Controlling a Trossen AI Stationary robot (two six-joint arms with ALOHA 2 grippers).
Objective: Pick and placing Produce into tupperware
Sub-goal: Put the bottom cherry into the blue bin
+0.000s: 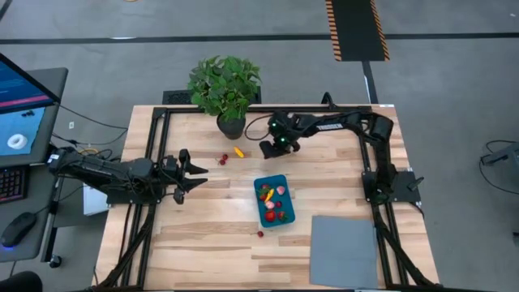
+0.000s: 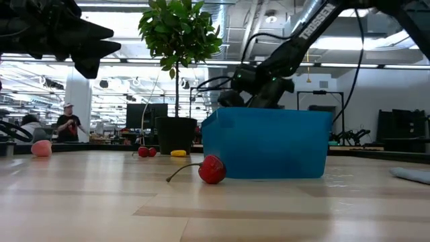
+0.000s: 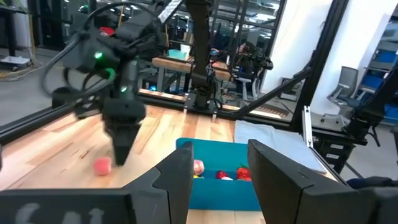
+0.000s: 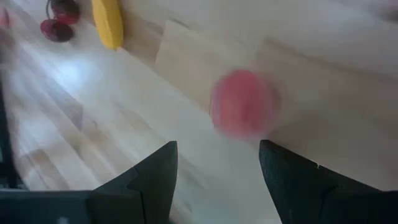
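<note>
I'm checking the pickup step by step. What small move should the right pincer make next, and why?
Probably lower straight down. The right pincer is open and hovers over a pink piece lying loose on the table, which shows just ahead of its fingers. Dropping would bring the fingers either side of it before closing.

Bright overhead light, blurred wrist views

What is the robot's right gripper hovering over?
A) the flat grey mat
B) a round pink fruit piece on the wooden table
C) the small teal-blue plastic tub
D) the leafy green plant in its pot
B: in the right wrist view the right gripper's open dark fingers frame a round pink fruit piece lying on the light wooden table, not yet gripped.
</note>
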